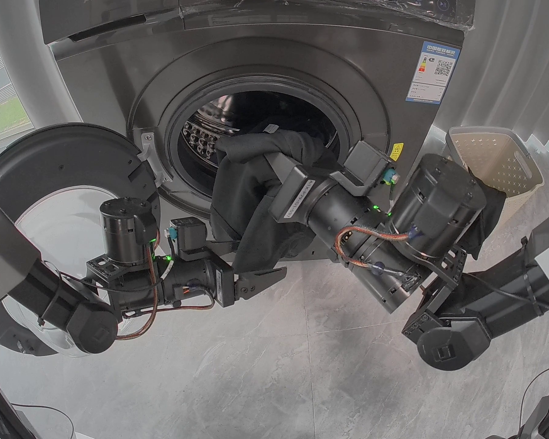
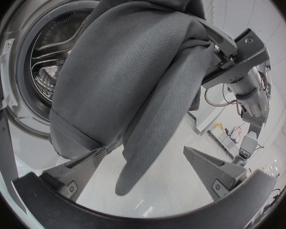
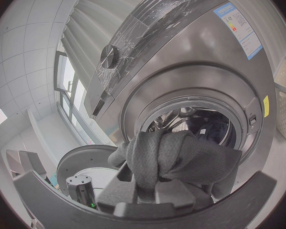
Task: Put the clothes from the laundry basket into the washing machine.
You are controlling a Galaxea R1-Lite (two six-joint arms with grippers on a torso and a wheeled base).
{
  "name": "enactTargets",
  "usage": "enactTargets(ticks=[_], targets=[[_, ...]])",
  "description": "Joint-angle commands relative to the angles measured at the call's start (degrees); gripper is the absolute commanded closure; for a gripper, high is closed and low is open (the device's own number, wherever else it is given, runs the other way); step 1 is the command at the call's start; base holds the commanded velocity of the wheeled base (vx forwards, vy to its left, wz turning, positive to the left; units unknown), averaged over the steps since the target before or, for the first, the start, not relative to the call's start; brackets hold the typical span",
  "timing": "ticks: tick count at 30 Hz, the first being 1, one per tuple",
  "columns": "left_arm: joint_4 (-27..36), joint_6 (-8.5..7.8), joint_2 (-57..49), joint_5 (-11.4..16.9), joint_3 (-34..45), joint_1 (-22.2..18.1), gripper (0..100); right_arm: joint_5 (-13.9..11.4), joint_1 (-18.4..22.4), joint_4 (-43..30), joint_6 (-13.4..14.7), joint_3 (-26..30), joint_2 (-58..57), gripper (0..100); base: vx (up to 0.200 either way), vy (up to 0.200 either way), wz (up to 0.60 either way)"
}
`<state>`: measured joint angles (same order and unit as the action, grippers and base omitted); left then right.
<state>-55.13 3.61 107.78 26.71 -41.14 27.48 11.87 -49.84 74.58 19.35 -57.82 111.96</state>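
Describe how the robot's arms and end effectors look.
The left arm and right arm are dark grey cylinders with black joints, small green lights and coppery braided cables. The left end effector and right end effector each have two grey wedge-shaped fingers; the left one's tips carry dotted pads.

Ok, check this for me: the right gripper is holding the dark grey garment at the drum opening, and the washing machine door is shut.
Not quite: the washing machine door is swung wide open on the robot's left, as the head view shows. The rest stands: the right gripper is shut on the dark grey garment at the drum opening.
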Motion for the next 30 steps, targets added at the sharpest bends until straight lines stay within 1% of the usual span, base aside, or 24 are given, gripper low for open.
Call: enactTargets(ticks=[1, 2, 3, 8, 9, 11, 15, 19, 21, 22, 25, 26, 30], targets=[[-0.7, 0.08, 1.4, -0.3, -1.7, 0.4, 0, 0.0, -0.1, 0.7, 0.0, 0.4, -0.1, 100, 0.0, 0.0, 0.0], [-0.9, 0.35, 1.5, -0.3, -1.8, 0.7, 0, 0.0, -0.1, 0.7, 0.0, 0.6, -0.1, 100, 0.0, 0.0, 0.0], [-0.9, 0.43, 1.5, -0.3, -1.9, 1.0, 100, 0.0, -0.1, 0.7, 0.0, 0.6, 0.0, 100, 0.0, 0.0, 0.0], [-1.7, 0.79, 2.1, -0.8, -2.3, 1.7, 100, 0.0, -0.1, 0.7, 0.0, 1.0, 0.0, 100, 0.0, 0.0, 0.0], [-3.1, 0.87, 2.2, -1.8, -1.9, 2.3, 100, 0.0, 0.0, 0.7, 0.0, 1.4, 0.0, 100, 0.0, 0.0, 0.0], [-4.6, 0.96, 1.6, -2.3, -1.1, 2.9, 100, 0.0, 0.2, 0.7, 0.0, 1.4, 0.0, 100, 0.0, 0.0, 0.0], [-6.8, 1.05, -1.4, -2.3, 1.9, 4.7, 100, -0.3, 0.7, 0.7, 0.0, 1.5, 0.1, 100, 0.0, 0.0, 0.0], [-7.3, 1.84, -5.1, -2.3, 4.8, 6.5, 100, -0.8, 0.9, 1.2, 0.0, 2.9, 0.1, 100, 0.0, 0.0, 0.0], [-7.4, 1.93, -6.0, -2.3, 5.4, 6.8, 100, -1.0, 0.9, 1.8, 0.0, 3.2, 0.3, 100, 0.0, 0.0, 0.0], [-7.4, 1.93, -6.5, -2.3, 6.1, 7.1, 100, -1.8, 0.9, 2.8, 0.0, 3.9, 0.3, 100, 0.0, 0.0, 0.0], [-7.6, 1.93, -6.5, -2.2, 6.4, 7.1, 100, -2.1, 0.9, 3.1, 0.1, 4.4, 0.4, 100, 0.0, 0.0, 0.0], [-8.0, 2.02, -6.5, -2.2, 6.4, 7.1, 100, -2.2, 0.9, 3.1, 0.1, 4.5, 0.4, 0, 0.0, 0.0, 0.0], [-9.4, 2.46, -6.1, -2.2, 6.1, 7.1, 100, -2.2, 0.9, 3.0, 0.1, 5.3, 0.3, 0, 0.0, 0.0, 0.0]])
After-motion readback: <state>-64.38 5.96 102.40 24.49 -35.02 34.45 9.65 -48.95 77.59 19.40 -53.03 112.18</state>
